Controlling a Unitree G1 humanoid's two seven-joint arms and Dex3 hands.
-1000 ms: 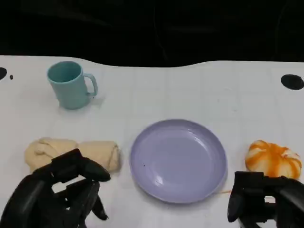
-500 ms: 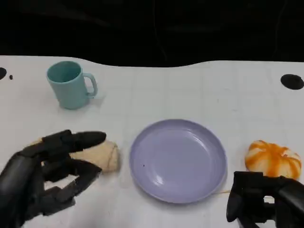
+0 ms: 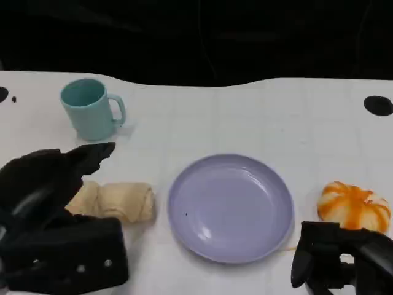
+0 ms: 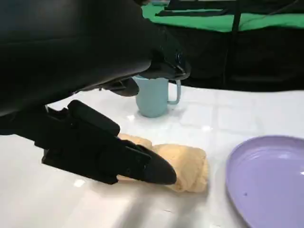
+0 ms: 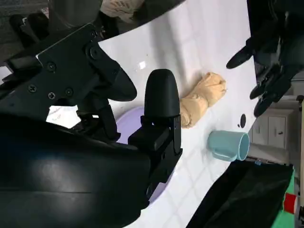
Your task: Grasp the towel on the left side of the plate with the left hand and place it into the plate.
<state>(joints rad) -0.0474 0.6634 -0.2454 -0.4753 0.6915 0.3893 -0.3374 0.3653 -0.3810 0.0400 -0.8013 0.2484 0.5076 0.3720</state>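
I am hovering the left hand (image 3: pixel 52 184), fingers spread and empty, over the towel (image 3: pixel 116 201) lying left of the plate (image 3: pixel 230 207); closing off-centre risks unrolling it.

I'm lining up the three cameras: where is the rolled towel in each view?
Head view: towel left of the plate, partly under the left hand.
Left wrist view: towel centre, behind the fingers.
Right wrist view: towel right of centre.
Shared landmark: teal mug.
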